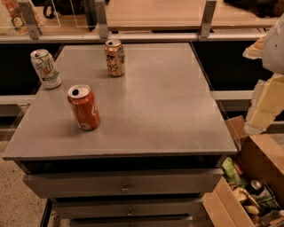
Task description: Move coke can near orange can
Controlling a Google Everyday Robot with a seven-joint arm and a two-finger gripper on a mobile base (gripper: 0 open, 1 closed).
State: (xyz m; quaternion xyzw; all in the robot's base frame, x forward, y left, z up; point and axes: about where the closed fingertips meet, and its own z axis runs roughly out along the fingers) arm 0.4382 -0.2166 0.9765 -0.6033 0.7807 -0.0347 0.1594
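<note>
Counter (168,102): flat grey top, matte with a faint sheen, square-cornered, with a thin front lip.
Coke can (83,107): red aluminium cylinder with white script and a silver top, mouth open. It stands upright at the front-left of the counter, set in a little from the left and front edges.
Orange can (115,57): orange-brown with a mottled, speckled print and a silver top. It stands upright near the back edge, left of centre, well apart from the coke can and behind it to the right.
7UP can (45,68): white and green, upright, close to the left edge, between the other two in depth.
End effector (265,104): pale, cream, blocky shape at the right margin, off the counter beyond its right edge. It touches none of the cans. How far open it is, cannot tell.
Open room: bare grey top runs from the coke can to the orange can. The centre and right half of the counter are unbroken surface.
Drawers (124,184): grey fronts stacked under the counter, each with a small central knob.
Cardboard box (266,159): brown, flaps open, at lower right below the end effector, holding mixed packets.
Back edge: a wooden shelf (155,13) on metal posts lies just behind.
</note>
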